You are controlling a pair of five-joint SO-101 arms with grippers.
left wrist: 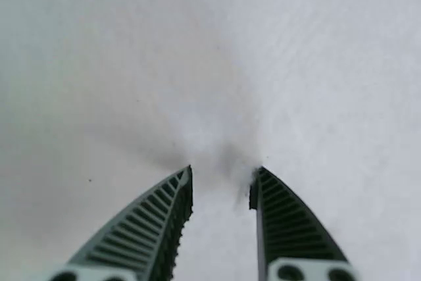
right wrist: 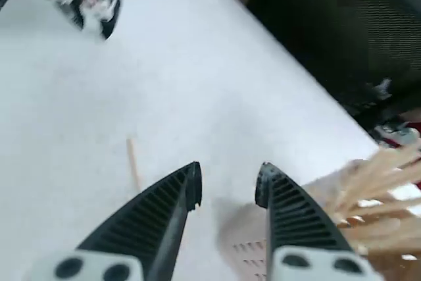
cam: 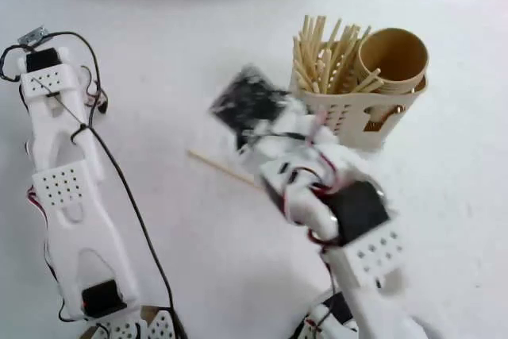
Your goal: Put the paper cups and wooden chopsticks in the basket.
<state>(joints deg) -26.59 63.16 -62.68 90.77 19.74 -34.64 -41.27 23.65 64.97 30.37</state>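
Observation:
A white basket (cam: 355, 121) stands at the back right of the table. In it are a bundle of wooden chopsticks (cam: 325, 57) and a tan paper cup (cam: 394, 57). One loose chopstick (cam: 221, 167) lies flat on the table in front of the basket, also seen as the chopstick (right wrist: 133, 162). My right gripper (right wrist: 227, 185) is open and empty above the table, between that chopstick and the basket (right wrist: 247, 251). The right arm (cam: 317, 184) is blurred over the table's middle. My left gripper (left wrist: 222, 185) is open and empty over bare white table.
The left arm (cam: 63, 180) lies along the table's left side with black cables (cam: 119, 172) trailing beside it. A dark chair and red objects stand beyond the far edge. Bare table lies between the arms.

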